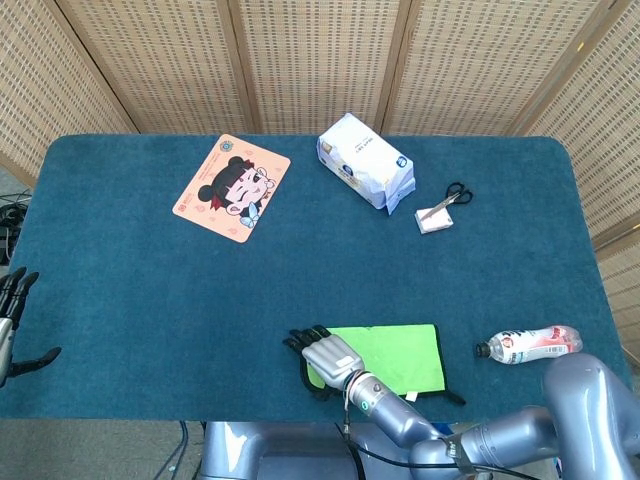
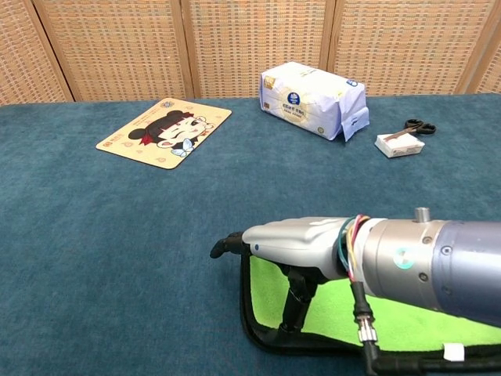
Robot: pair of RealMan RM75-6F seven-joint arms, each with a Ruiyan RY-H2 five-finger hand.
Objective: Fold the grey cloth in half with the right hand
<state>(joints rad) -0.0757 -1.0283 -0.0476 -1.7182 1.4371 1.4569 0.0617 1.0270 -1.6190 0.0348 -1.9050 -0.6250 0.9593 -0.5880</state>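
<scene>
The cloth lies near the table's front edge, bright green side up with a dark grey border. In the chest view the cloth shows a dark rim along its left and front edges. My right hand hovers over the cloth's left edge, its fingers stretched out past that edge. From the chest, the right hand has its fingers pointing left, while its thumb reaches down onto the cloth's left part. It holds nothing that I can see. My left hand hangs off the table's left side, fingers apart and empty.
A cartoon mat lies at the back left and a white tissue pack at the back middle. Scissors rest on a small white box at the back right. A plastic bottle lies right of the cloth.
</scene>
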